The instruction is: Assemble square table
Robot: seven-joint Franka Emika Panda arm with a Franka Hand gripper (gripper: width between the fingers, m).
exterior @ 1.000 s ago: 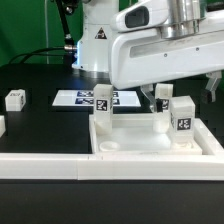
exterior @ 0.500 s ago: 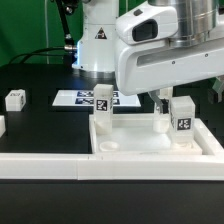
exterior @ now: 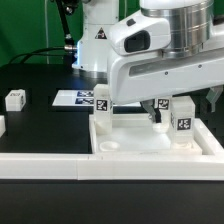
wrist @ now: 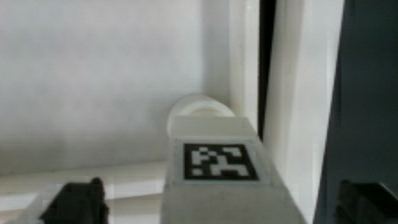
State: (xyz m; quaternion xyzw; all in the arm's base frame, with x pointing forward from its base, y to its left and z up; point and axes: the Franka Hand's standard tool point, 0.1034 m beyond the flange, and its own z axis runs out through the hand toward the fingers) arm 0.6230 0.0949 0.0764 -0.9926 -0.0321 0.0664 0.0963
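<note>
- Between the spread jaws of the gripper [wrist: 219, 204], in the wrist view, stands 1 white leg block [wrist: 217, 150]. Its 1 black-and-white square tag faces the camera; the tag is a pattern, with no letters to read.
- The 2 dark fingertips [wrist: 75, 203] sit wide apart, 1 on each side of that leg, and neither touches it. Nothing is pinched.
- In the exterior view the hand hangs low over the far right part of the table top [exterior: 135, 133], a white square tray with a raised rim. It partly hides a leg there, but a dark fingertip can be made out from this side.
- Between the hand's fingers in the exterior view, a right leg [exterior: 183, 115] stands upright in the tray and shows a tag. A left leg [exterior: 102, 100] stands at the tray's far left corner, also tagged.
- A loose leg [exterior: 14, 99] sits on the black table [exterior: 45, 128], well apart from the tray, towards the exterior view's left.
- The marker board [exterior: 73, 98] lies flat behind the tray, and its tags are too small to read.
- A long white border rail [exterior: 40, 167] runs along the front, and the tray lies just beside it.
- The arm [exterior: 170, 55] reaches in from the upper right, its white wrist housing tilted above the tray. A label with a black mark [exterior: 97, 36] on the robot base behind it cannot be read.
</note>
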